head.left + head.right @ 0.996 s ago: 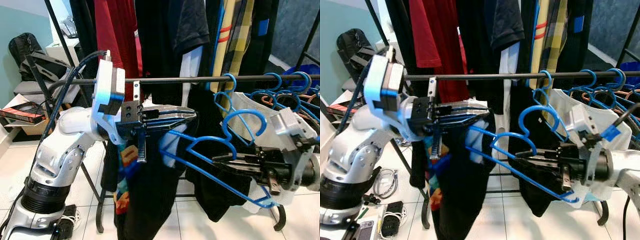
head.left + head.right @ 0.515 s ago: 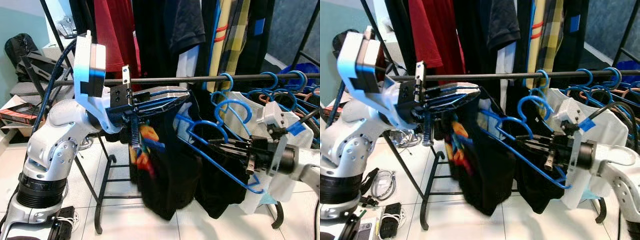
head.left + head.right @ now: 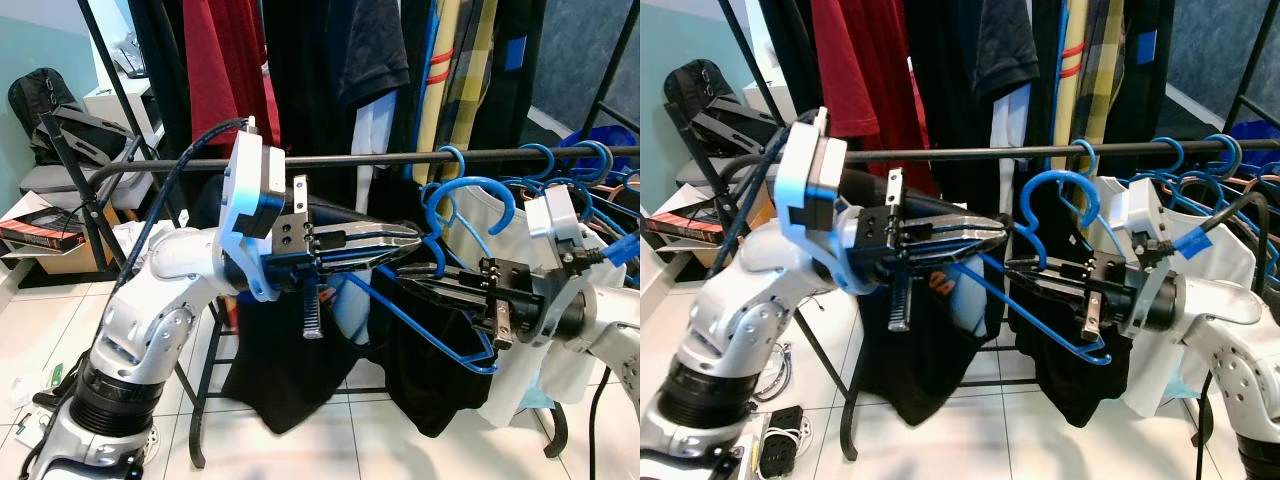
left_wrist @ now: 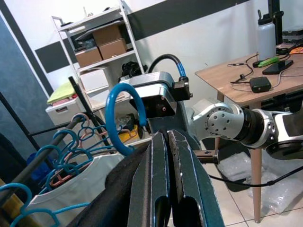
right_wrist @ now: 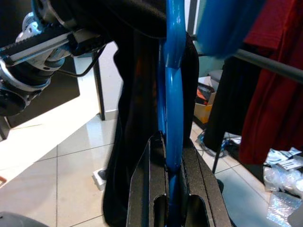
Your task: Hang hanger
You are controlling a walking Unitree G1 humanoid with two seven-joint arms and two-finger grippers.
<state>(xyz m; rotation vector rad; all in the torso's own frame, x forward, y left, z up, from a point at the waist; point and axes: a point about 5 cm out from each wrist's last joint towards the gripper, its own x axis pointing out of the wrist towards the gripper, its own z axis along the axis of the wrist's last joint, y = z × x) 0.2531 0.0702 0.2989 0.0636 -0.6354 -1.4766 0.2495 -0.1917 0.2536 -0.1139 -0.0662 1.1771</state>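
Clothes rail (image 3: 380,158): a dark bar running 9 to 3 o'clock, hung with clothes and blue hangers.
Black garment (image 3: 290,370): draped on the blue hanger, below the rail.
Blue hanger (image 3: 1065,215): at centre, hook just under the rail.
Left gripper (image 3: 415,237): fingers pressed together on the garment's top edge.
Right gripper (image 3: 1015,270): at 3 o'clock, clamped on the hanger's wire.

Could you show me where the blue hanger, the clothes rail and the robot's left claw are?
blue hanger (image 3: 1061,184): right eye view, on the top of its curved hook.
clothes rail (image 3: 970,153): right eye view, on the bare black bar.
left gripper (image 3: 418,238): left eye view, at the tips of its black fingers.
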